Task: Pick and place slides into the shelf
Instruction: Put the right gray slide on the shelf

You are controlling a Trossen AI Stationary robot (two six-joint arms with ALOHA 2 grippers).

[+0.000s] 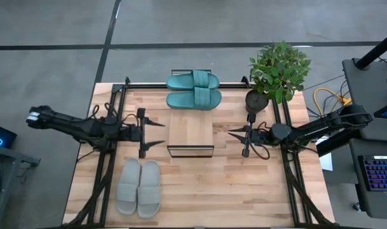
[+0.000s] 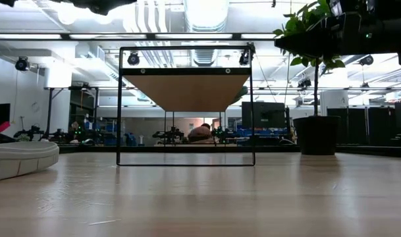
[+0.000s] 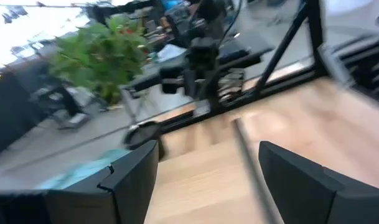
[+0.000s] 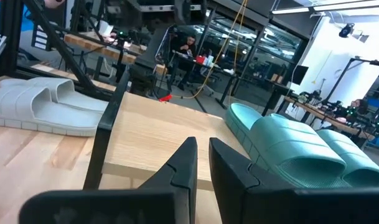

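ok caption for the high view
Both pincers flank the shelf; teal slides on its far end, grey slides in front.

Light wood plank counter. Shelf standing at centre. Teal pair of slides side by side at far edge, on far end of shelf. Grey pair of slides side by side near front-left corner. Potted plant at far-right corner, pot on the wood.

Two dark jointed arms, apparently cabled, with black angular fingers.
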